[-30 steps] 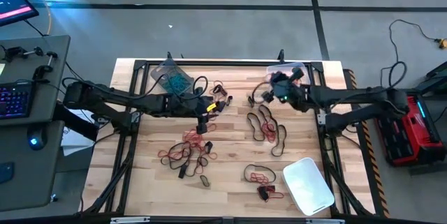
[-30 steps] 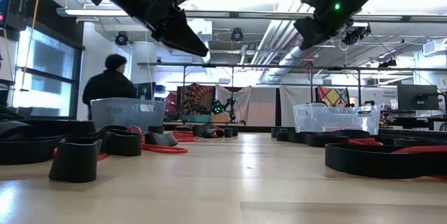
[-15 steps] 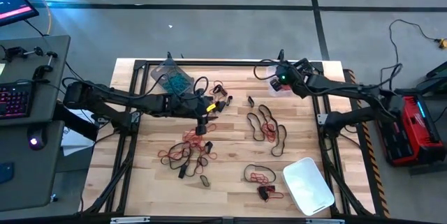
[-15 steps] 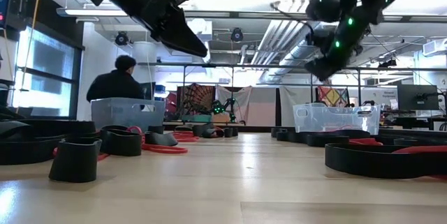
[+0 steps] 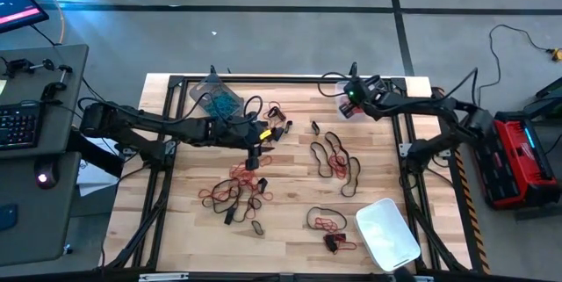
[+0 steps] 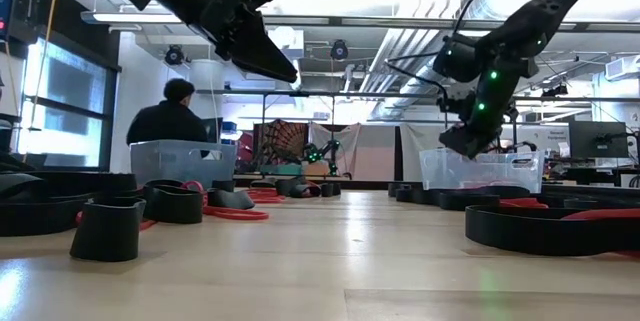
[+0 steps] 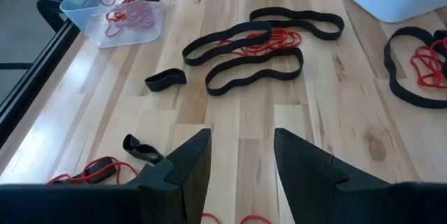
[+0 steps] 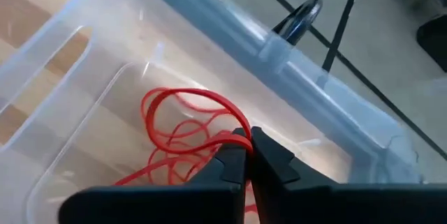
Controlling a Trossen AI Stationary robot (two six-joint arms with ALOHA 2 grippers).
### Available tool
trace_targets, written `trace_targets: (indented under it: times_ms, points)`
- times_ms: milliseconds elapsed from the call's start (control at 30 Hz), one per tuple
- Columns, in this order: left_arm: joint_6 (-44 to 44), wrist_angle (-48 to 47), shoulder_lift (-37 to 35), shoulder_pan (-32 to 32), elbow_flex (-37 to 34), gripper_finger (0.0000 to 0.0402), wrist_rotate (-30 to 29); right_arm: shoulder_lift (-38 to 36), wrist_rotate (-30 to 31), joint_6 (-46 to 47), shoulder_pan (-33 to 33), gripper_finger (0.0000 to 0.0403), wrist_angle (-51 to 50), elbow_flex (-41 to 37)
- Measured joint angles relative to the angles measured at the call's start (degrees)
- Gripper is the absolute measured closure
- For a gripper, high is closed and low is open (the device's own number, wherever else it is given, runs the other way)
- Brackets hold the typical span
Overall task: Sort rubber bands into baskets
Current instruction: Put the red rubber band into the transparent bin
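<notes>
The sorting is partly done, and most of the work looks to be still ahead. The right gripper (image 8: pixel 246 155) hangs inside the clear basket (image 5: pixel 344 108) at the far right corner of the counter (image 5: pixel 290 247), its fingers pinched together on a red rubber band (image 8: pixel 183 118) above other red loops lying there. The grey basket (image 5: pixel 216 97) at the far left holds teal bands, while the white basket (image 5: pixel 386 235) near the front right looks empty. Many black and red bands (image 5: pixel 334 155) lie loose across the counter. The left gripper (image 7: pixel 241 161) hovers over them mid-counter, fingers apart and holding nothing.
</notes>
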Motion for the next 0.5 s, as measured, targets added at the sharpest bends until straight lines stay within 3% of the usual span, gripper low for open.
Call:
trace_targets:
  times_ms: [133, 367, 500]
  points:
    - [-0.01, -0.85, 0.02, 0.01, 0.0, 0.0252, 0.01, 0.57, -1.27, 0.18, 0.04, 0.0365, 0.01, 0.0]
    - [-0.01, -4.77, 0.02, 0.02, 0.0, 0.0252, 0.01, 0.33, -1.27, 2.26, 0.51, 0.0271, -4.39, 3.07]
    - [-0.02, -6.88, 0.04, 0.02, 0.0, 0.0252, 0.02, -0.08, -1.21, 2.5, 2.83, 0.0257, -6.06, 5.18]
